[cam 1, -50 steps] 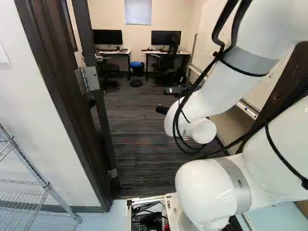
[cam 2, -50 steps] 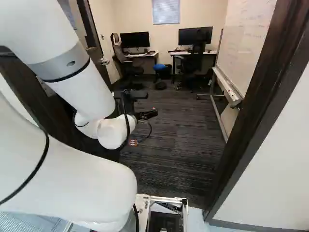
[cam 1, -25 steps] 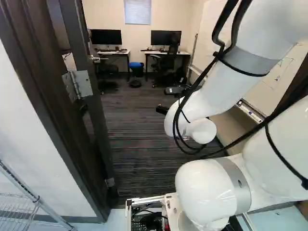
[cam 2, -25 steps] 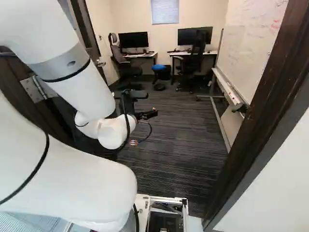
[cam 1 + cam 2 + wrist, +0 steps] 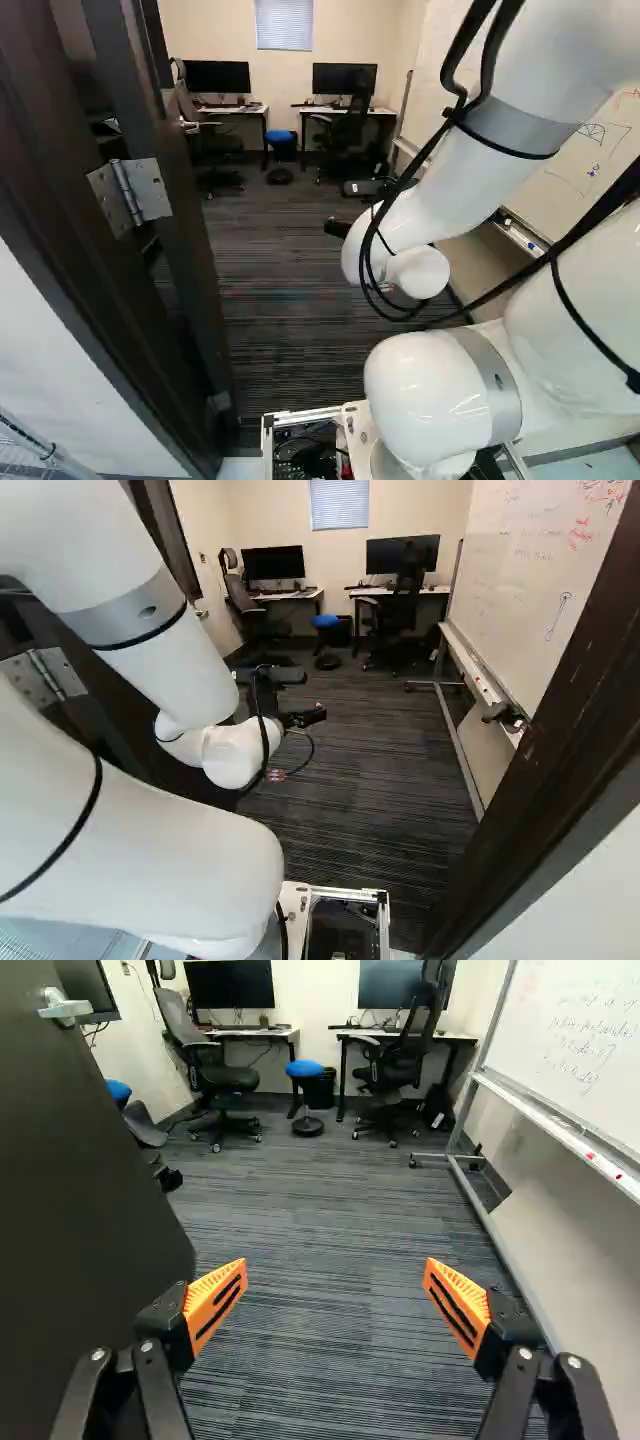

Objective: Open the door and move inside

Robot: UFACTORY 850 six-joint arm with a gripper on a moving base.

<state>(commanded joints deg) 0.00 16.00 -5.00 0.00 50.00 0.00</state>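
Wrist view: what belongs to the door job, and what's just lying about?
Part of the job:
door, standing open
door handle
gripper, open, empty
carpeted floor, the way in

Just there:
whiteboard
desks
monitors
office chairs
blue-topped stool

I log the door as dark brown, almost black, at the left of the left base view, its hinge silver. My arm is glossy white with a grey band; my gripper is black, its pads orange with black slots. Carpet, middle of the right base view: charcoal, finely striped. Whiteboard, upper right there: white, red and dark marks. Stool seat: bright blue. Far wall: cream.
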